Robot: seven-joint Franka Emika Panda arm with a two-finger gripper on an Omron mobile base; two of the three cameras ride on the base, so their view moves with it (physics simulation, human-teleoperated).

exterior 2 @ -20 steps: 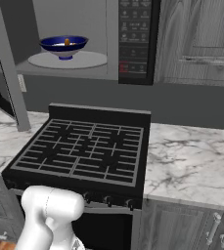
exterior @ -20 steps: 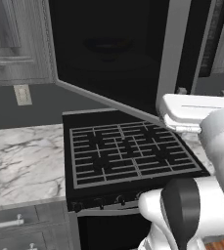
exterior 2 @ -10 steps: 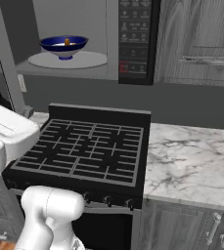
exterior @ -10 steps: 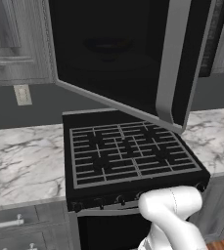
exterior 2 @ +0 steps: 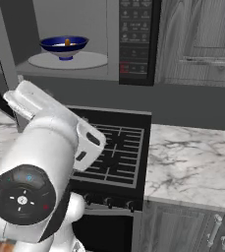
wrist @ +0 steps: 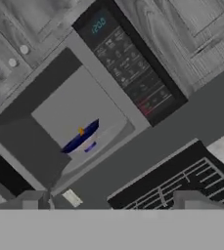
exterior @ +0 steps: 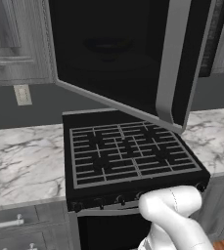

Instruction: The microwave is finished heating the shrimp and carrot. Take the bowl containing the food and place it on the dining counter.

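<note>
In the left base view the open microwave door [exterior: 133,63] let me see the bowl and turntable only faintly through its dark glass. In the right base view my own arm covered the left part of the stove [exterior 2: 116,147], and the bowl [exterior 2: 64,46] showed one small orange tip I could not identify. In the hand view my fingers [wrist: 196,199] were cut off by the bottom edge, and the bowl's contents were blurred.

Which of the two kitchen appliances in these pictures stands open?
The microwave above the stove: its dark glass door is swung wide, showing the blue bowl on the turntable. The grated stove below has no open part.
</note>
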